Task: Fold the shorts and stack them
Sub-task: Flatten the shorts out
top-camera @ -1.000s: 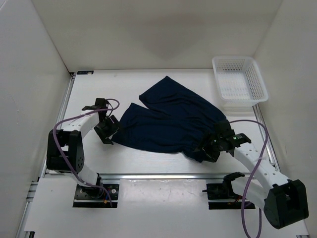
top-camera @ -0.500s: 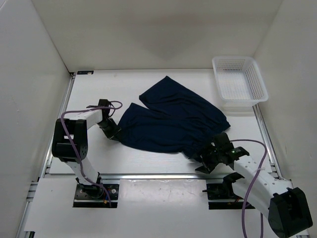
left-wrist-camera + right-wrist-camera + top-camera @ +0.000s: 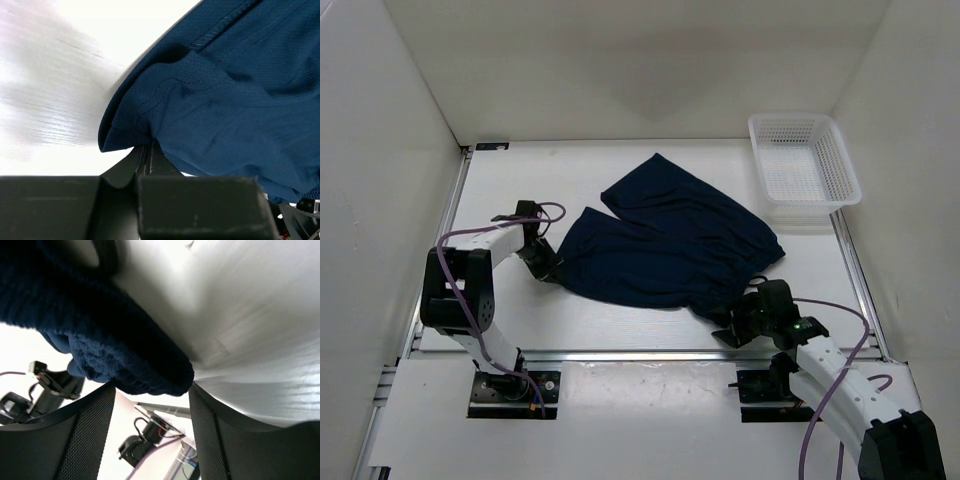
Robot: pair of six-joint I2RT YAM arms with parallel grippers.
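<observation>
Wrist views alone show left hand (image 3: 146, 152) clenched on shorts (image 3: 230, 100), right hand (image 3: 152, 387) spread at their waistband (image 3: 115, 340).

A white mesh basket (image 3: 803, 170) stands far beyond the right claw (image 3: 734, 325), slightly to its right, on the white table (image 3: 570, 165). Well beyond the left claw (image 3: 554, 268), at the table's far left corner, sits a small dark fitting (image 3: 491, 147), possibly a bracket.

One pair of shorts (image 3: 660, 240), one basket (image 3: 807, 207), two arms (left arm (image 3: 480, 243), right arm (image 3: 830, 365)).

Shorts (image 3: 665, 245) on table (image 3: 620, 170); basket (image 3: 800, 165) behind-right; right tool (image 3: 732, 322) at near corner, maybe touching.
</observation>
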